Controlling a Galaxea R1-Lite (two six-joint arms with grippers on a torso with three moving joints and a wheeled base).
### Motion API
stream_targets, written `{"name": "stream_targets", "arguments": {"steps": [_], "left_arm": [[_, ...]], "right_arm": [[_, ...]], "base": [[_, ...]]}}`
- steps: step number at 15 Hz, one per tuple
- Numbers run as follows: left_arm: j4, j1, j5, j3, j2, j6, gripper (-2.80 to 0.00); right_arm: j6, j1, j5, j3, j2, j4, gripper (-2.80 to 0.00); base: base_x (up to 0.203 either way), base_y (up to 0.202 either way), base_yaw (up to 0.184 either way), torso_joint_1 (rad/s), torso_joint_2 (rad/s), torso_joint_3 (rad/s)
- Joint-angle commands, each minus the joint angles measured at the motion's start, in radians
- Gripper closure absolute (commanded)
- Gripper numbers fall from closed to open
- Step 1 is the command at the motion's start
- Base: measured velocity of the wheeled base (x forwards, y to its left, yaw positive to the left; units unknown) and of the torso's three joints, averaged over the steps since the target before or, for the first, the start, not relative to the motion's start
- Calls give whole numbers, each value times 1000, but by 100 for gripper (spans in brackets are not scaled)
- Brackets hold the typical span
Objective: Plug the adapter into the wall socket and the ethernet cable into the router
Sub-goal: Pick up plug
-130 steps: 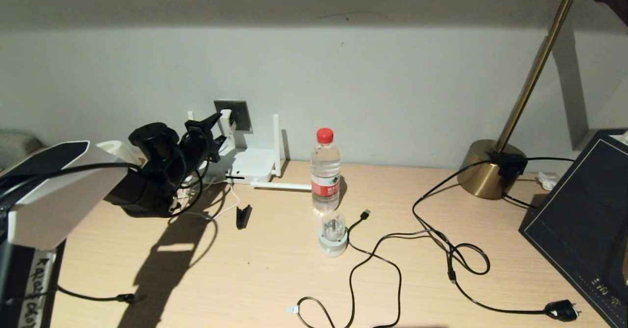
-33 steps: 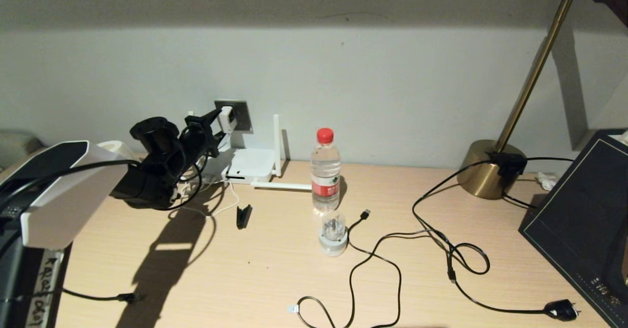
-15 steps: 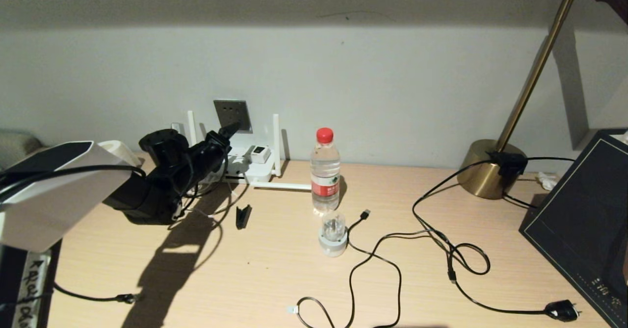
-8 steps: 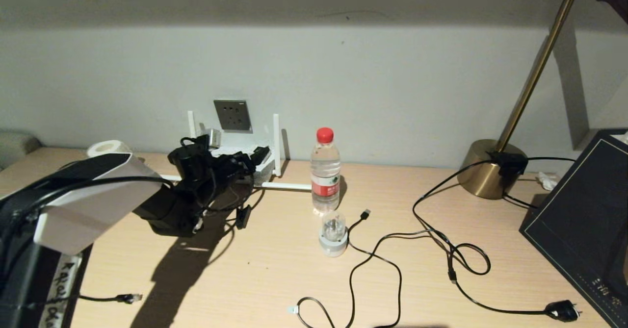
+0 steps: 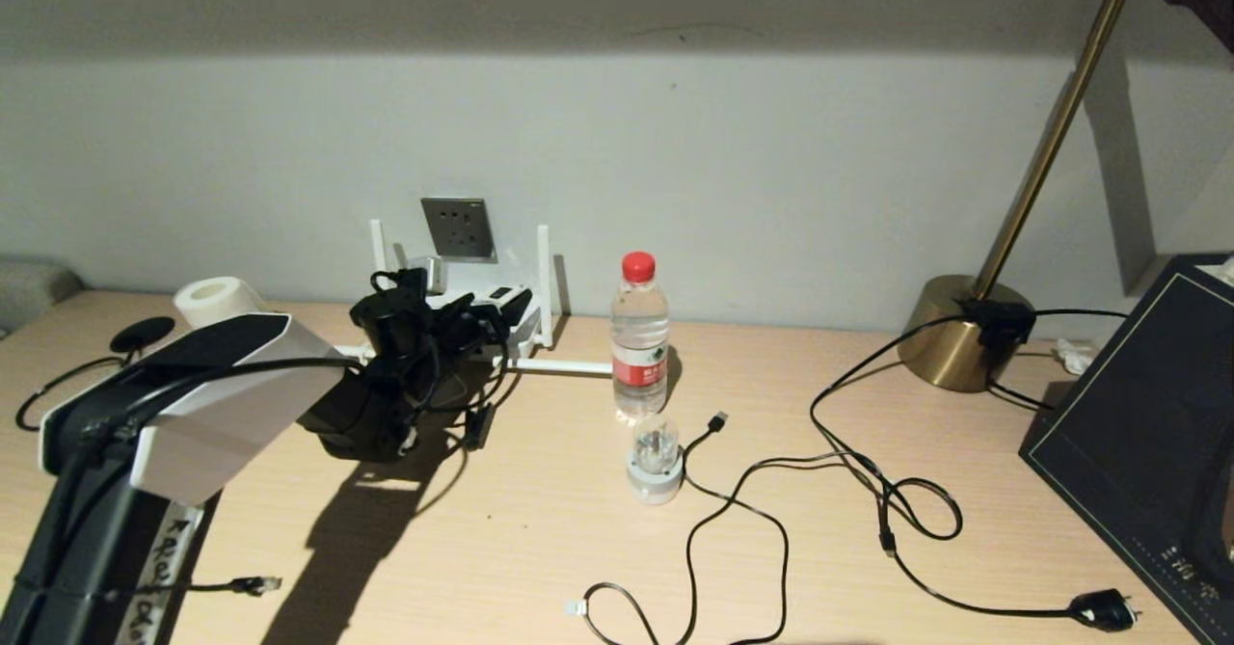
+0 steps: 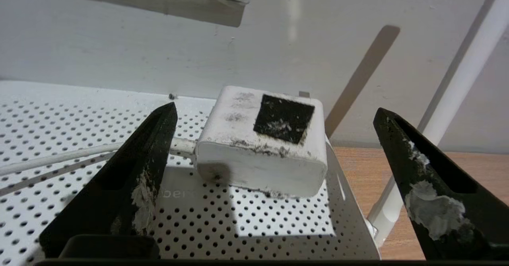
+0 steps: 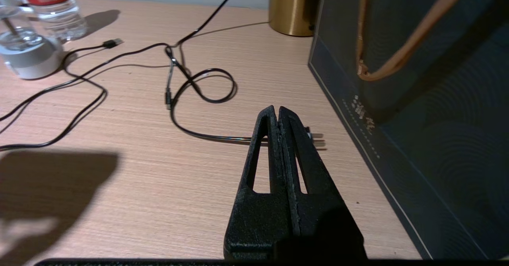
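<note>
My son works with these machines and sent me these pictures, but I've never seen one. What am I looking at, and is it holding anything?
It is a two-armed robot at a desk. One picture looks down from its head; the other two come from cameras on each wrist.

The left gripper is open, its two black fingers standing either side of the adapter, a small white power block. The adapter lies on top of the router, a white perforated box with stick antennas. It is not held. The wall socket above has nothing plugged in.

The right gripper is shut and empty, over the desk near a dark bag.

Also there: a water bottle, a brass lamp, loose black cables.
</note>
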Motion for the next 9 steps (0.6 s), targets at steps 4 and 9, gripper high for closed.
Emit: {"name": "stream_targets", "arguments": {"steps": [4, 9], "left_arm": [[-6, 1, -1, -10, 24, 5, 0], [-11, 7, -3, -9, 23, 84, 0]], "right_arm": [[-1, 0, 0, 11, 0, 0, 0], [-1, 0, 0, 11, 0, 0, 0]], "base": [[0, 0, 0, 0, 0, 0], [0, 0, 0, 0, 0, 0]]}}
